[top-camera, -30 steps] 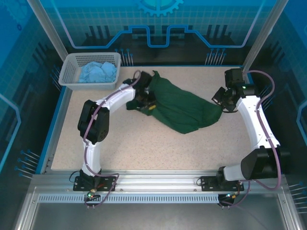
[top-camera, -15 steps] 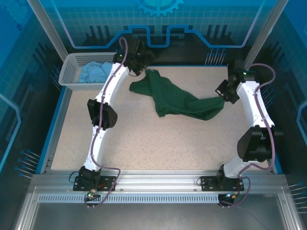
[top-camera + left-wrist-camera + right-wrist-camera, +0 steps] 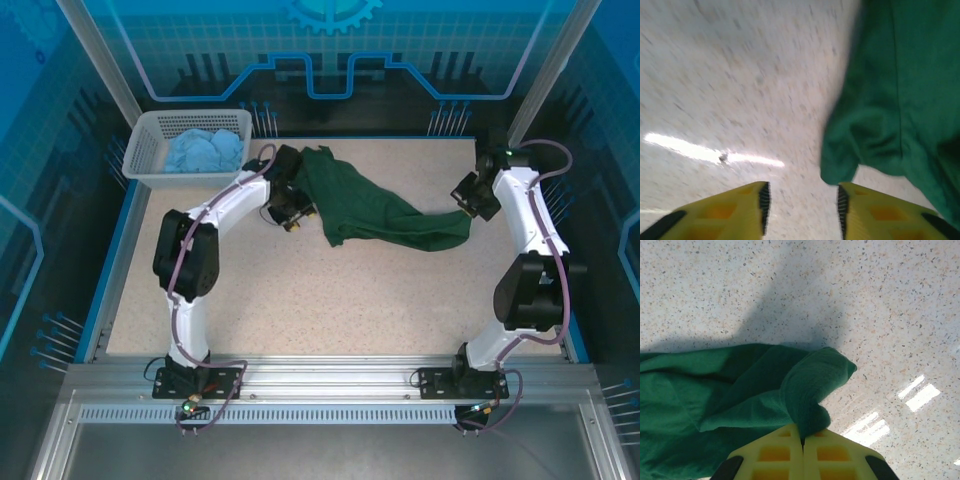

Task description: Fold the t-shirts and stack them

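Since the frame half a second back, the left arm has swung down from the upper middle of the overhead view, and the left gripper [image 3: 293, 213] now sits low at the left edge of the dark green t-shirt [image 3: 370, 205], while the right arm has barely shifted. Seen from the left wrist, its 2 yellow fingers [image 3: 725, 215] stand apart with bare table [image 3: 740, 75] between them, clasping nothing, and a rounded fold of green cloth lies just ahead and to the right of the gap; I judge it is lined up to take that corner. The right gripper [image 3: 802, 437] is clenched on a bunched end of the same shirt, its 2 jaws pressed together with cloth pinched at the seam, at the right of the overhead frame. Holding that end probably anchors the garment so a pull from the left can stretch it flat for folding; for now it lies as a crumpled band across the upper middle of the table, neither spread nor folded. At the upper left, the white lattice basket [image 3: 170, 179] holds the light blue t-shirt [image 3: 205, 152], loosely heaped inside and touched by neither arm, so stacking looks well off
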Action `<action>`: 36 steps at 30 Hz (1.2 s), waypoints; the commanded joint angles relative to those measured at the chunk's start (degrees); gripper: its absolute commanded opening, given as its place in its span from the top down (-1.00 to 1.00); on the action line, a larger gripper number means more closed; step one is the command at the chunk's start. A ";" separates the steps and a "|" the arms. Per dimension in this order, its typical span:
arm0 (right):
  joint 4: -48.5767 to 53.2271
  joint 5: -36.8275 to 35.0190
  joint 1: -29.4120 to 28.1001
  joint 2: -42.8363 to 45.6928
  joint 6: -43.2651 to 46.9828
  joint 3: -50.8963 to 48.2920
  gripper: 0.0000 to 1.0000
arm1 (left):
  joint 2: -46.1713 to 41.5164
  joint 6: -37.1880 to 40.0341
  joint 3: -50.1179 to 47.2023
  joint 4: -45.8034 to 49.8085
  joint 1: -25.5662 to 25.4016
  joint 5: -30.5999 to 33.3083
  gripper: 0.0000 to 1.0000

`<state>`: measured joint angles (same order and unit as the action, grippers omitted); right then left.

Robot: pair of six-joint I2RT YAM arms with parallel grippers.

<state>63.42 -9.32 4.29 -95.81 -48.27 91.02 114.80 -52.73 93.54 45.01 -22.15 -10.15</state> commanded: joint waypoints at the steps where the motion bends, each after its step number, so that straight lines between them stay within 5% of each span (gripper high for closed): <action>1: -0.30 1.12 0.80 0.69 -0.68 -1.33 1.00 | 0.44 -7.52 -5.17 -13.47 -0.66 -9.92 0.04; 13: -2.07 3.02 0.71 3.74 1.41 -4.36 1.00 | 11.70 -7.26 -1.54 -15.83 -5.54 -13.24 -0.40; 15: -1.98 3.01 0.71 4.26 1.93 -4.44 1.00 | 13.88 -6.50 0.48 -15.29 -5.97 -12.61 -0.24; 17: -1.77 2.91 0.71 4.87 2.17 -4.62 1.00 | 15.49 -5.52 2.56 -13.91 -6.11 -10.73 0.18; 23: -2.14 3.38 0.41 6.92 2.98 -5.66 1.00 | 13.57 1.39 9.89 -4.66 -5.98 0.82 1.00; 36: -5.31 9.84 -4.50 10.85 6.70 -7.25 1.00 | 2.18 28.83 36.26 30.41 -6.93 27.43 1.00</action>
<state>59.27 -2.90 1.10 -86.98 -43.03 84.79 122.72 -34.06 123.42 61.54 -28.32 7.86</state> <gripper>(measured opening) 0.052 0.052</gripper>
